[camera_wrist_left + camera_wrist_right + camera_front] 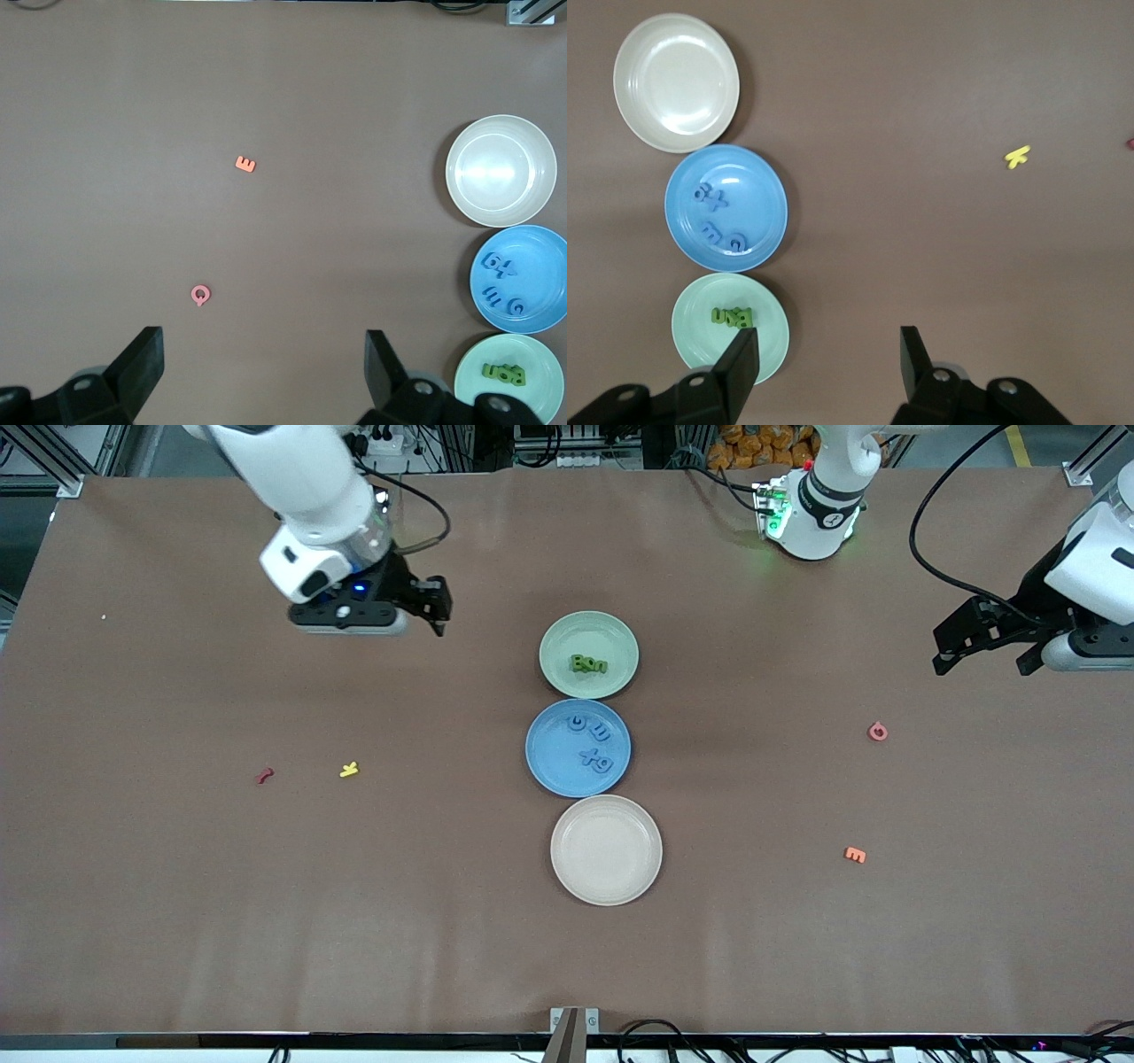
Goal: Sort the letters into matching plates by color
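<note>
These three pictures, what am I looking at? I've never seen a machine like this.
Two robot arms work at a brown table. The wide picture comes from a high camera facing them; the other two come from cameras on each arm's wrist, looking down past its black fingers.

The right gripper and the left gripper both hang open over bare table, holding nothing.

In the middle three plates form a row: the green plate holds green letters, the blue plate holds blue letters, and the cream plate, nearest the front camera, holds none.

Loose on the table lie a red letter and a yellow letter toward the right arm's end, and a pink Q and an orange E toward the left arm's end.
</note>
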